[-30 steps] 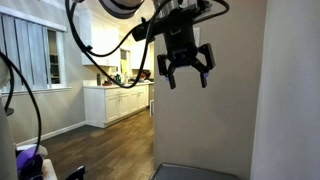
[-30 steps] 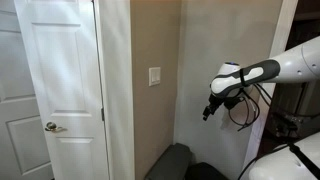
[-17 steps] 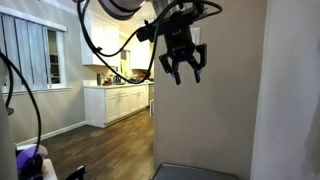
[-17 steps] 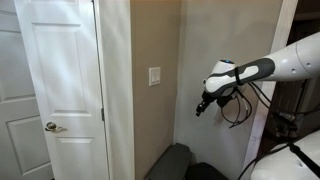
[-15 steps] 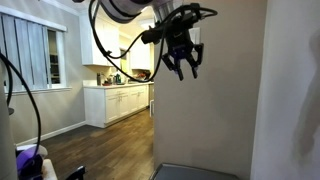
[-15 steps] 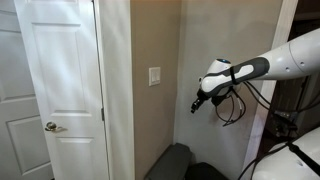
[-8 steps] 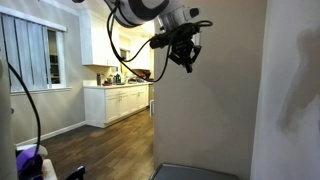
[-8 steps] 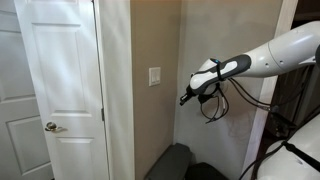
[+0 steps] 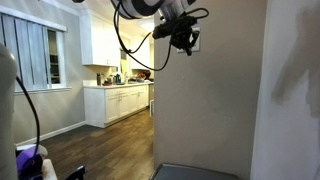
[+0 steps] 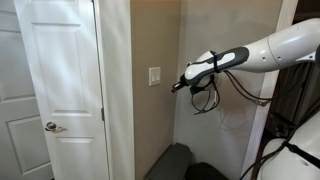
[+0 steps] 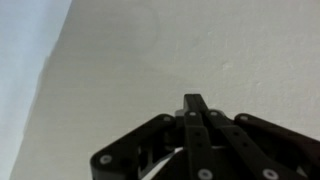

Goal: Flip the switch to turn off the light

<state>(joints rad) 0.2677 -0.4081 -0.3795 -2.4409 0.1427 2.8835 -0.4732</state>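
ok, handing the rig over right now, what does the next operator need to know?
End effector: fingers look shut together in the wrist view, holding nothing.
The switch sits on the beige wall beside the white door. The end effector hovers close to it, slightly lower, on the side away from the door, with a gap.
Done: approach.
Left: close the gap and flip the switch.

white door (image 10: 55, 90), kitchen cabinets (image 9: 118, 104), window blinds (image 9: 30, 58)
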